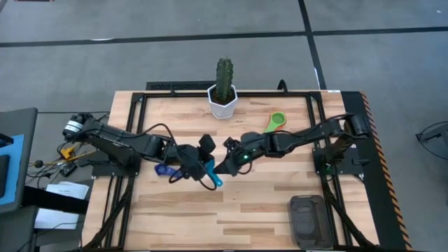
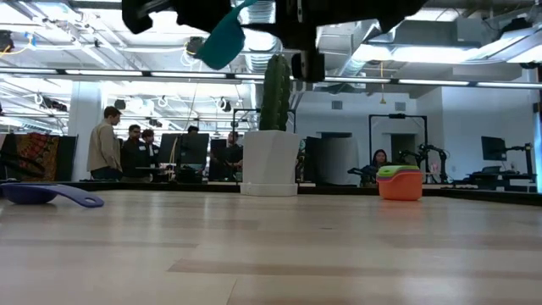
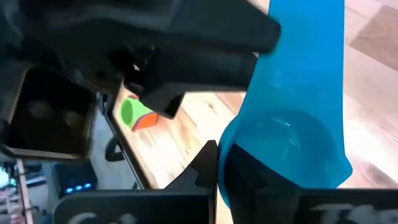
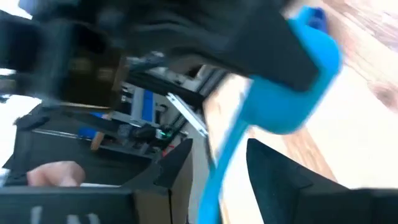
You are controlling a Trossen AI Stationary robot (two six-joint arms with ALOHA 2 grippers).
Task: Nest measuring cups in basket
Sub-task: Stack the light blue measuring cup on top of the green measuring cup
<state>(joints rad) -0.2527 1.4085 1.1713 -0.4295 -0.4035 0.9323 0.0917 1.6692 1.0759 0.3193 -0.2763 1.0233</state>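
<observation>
My left gripper (image 1: pixel 203 168) is over the table's middle, shut on a light blue measuring cup (image 1: pixel 215 178) that hangs high above the table (image 2: pixel 222 41). My right gripper (image 1: pixel 225 166) faces it from the right, open. Its fingers stand on either side of the cup's handle (image 4: pixel 219 174); I cannot tell whether they touch it. A dark blue cup (image 1: pixel 166 170) lies on the table to the left of the grippers (image 2: pixel 51 195). A green cup tops a stack (image 1: pixel 276 121) with orange below (image 2: pixel 400 182). The dark grey basket (image 1: pixel 308 217) sits near the near right corner. My left gripper holds the light blue cup by its bowl end (image 3: pixel 249 155), and one finger (image 3: pixel 205 171) shows outside the bowl wall. The other finger shows in front of the bowl. The cup is lifted clear, and its handle (image 3: pixel 305 56) points away toward my right gripper.
A white pot with a cactus (image 1: pixel 222 98) stands at the table's far middle. Bare wood lies between the grippers and the basket. People stand in the room beyond the table's far edge.
</observation>
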